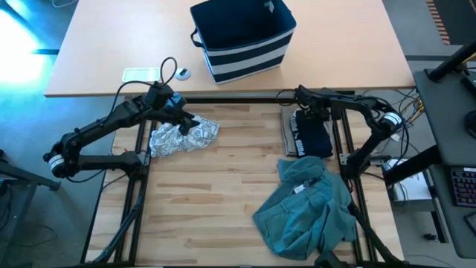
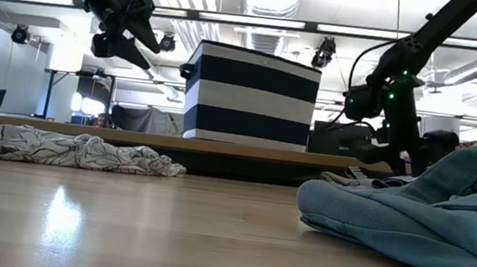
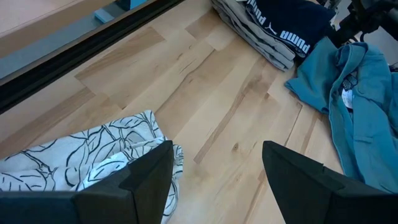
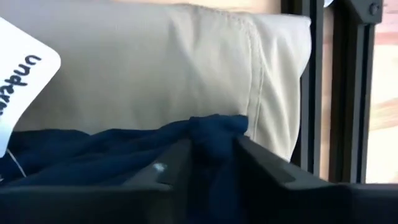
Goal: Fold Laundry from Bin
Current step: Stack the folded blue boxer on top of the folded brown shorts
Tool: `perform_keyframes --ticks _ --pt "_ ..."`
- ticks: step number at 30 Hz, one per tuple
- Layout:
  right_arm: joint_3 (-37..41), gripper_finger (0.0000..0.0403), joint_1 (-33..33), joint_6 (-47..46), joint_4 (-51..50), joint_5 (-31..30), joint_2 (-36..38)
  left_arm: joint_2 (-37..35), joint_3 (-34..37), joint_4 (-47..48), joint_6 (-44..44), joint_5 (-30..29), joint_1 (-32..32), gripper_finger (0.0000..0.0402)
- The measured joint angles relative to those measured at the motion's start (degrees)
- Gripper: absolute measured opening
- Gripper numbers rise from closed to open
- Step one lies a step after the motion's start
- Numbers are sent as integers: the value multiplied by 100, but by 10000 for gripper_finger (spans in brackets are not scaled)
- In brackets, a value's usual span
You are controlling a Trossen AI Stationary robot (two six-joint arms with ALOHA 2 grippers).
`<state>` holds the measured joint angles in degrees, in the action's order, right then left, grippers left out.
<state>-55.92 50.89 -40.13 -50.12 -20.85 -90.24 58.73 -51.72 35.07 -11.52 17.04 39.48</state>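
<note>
My right claw (image 4: 211,155) is down on the folded stack at about two o'clock from the table's middle, fingers (image 4: 171,165) drawn in close with a bunched ridge of the dark navy garment (image 4: 93,155) pinched between them. Directly beneath that navy cloth lies the folded tan garment (image 4: 155,68), its stitched hem running alongside the black frame rail (image 4: 317,87). A white tag (image 4: 22,68) with dark lettering sits at the edge of the navy cloth.

From overhead, that navy piece (image 1: 312,138) rests on the tan one (image 1: 288,130), and my right claw (image 1: 306,112) meets the stack at its far end.

My left claw (image 3: 214,165) hangs above the table at about ten o'clock, fingers (image 3: 149,180) spread wide and holding nothing. Just below and beside it lies the crumpled grey-white patterned garment (image 3: 81,155), touching the wood and not my fingers.

At about four to five o'clock sprawls the large teal-green garment (image 1: 305,212), rumpled, its upper edge near the navy stack.

The bin (image 1: 242,37), navy with white stripes, stands upright at twelve o'clock on the farther tabletop (image 1: 111,45), well apart from both claws.
</note>
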Motion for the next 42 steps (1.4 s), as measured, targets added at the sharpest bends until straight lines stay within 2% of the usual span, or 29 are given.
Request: perform_keyframes --ticks 3,4,9,16,20,25,33,40,42 --pt "-5 36 2 73 7 -86 49 -6 0 2 -7 0 0 230" --pt "-6 23 2 123 17 -142 86 -6 -1 2 -7 0 0 230" --pt "-228 11 -31 337 18 -200 293 -6 0 2 6 0 0 230" --pt "-898 10 -188 756 121 -1035 555 -6 0 -33 28 -2 0 230" --pt "-905 13 -149 768 116 -1076 506 -6 0 -48 32 -4 0 230" --pt "-656 49 -148 711 -82 -873 396 -6 -2 -45 32 -9 0 230" --pt "-1084 160 -213 783 -1374 -866 428 -6 -1 -82 54 -16 0 230" --pt "-1443 234 -869 1002 -1274 815 468 -8 -1 -90 54 -17 0 230" --pt "-1391 247 -1130 1012 -1093 1058 423 -8 -2 -74 54 -17 0 230"
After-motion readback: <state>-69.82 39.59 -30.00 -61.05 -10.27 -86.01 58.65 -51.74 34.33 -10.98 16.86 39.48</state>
